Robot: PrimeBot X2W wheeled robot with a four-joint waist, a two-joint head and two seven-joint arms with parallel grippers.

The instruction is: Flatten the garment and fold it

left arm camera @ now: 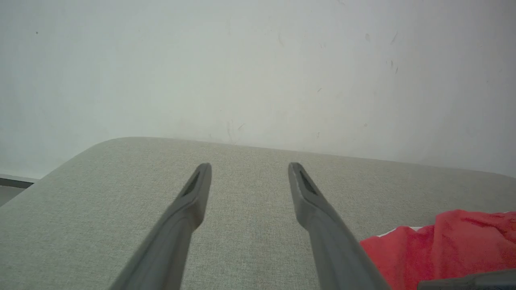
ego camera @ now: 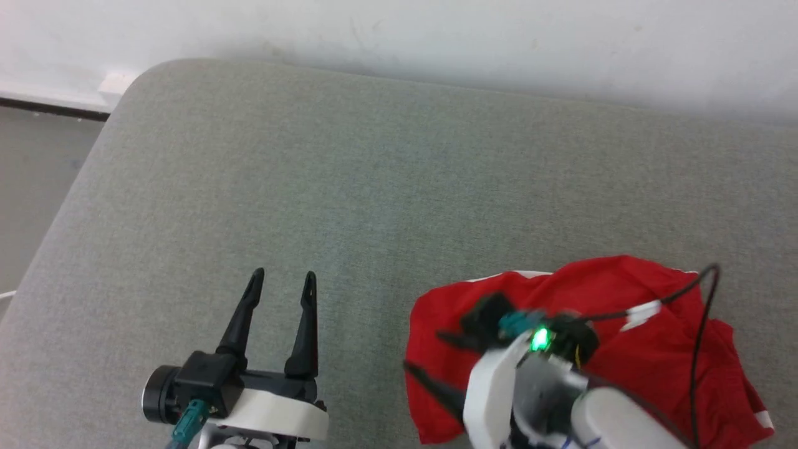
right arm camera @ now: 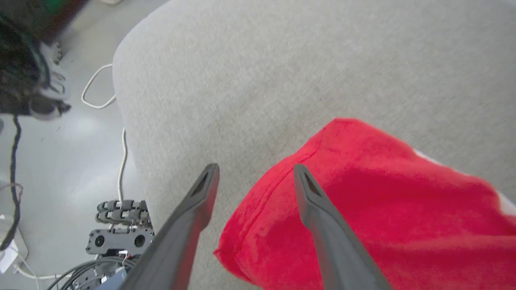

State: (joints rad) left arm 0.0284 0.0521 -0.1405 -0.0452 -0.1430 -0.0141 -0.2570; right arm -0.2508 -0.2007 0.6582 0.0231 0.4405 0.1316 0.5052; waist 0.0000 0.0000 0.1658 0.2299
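Plainly early days: the garment (ego camera: 598, 280) lies in a rumpled red heap at the robot's near right of the cushion (ego camera: 374, 187), edges turned under and a white trim band or two showing at the rim. Nothing is spread flat yet and no clean fold can be made out, so both flattening and folding look to be ahead.

- Right gripper (ego camera: 424, 352): low over the heap's left edge. In the right wrist view its (right arm camera: 256, 166) jaws stand apart, one finger over bare cushion, the other over red cloth (right arm camera: 383, 201); nothing is pinched between them.
- Left gripper (ego camera: 284, 274): jaws released and wide, hovering over bare cushion well left of the cloth, which shows at the lower right corner of the left wrist view (left arm camera: 463, 241) beyond its own fingers (left arm camera: 250, 165).
- A black cable (ego camera: 698, 349) from the right arm loops above the garment (a possible snag, by the look of it).

Surface: grey-green woven upholstery, soft, with rounded corners and plenty of free room to the left and far side for spreading.

Room: a pale scuffed wall (ego camera: 436, 31) right behind the cushion, a dark baseboard strip (ego camera: 50, 106) at far left. The right wrist view shows glossy grey floor (right arm camera: 60, 161), a white cord (right arm camera: 96, 88) and some dark equipment (right arm camera: 117, 237) below the cushion's edge.
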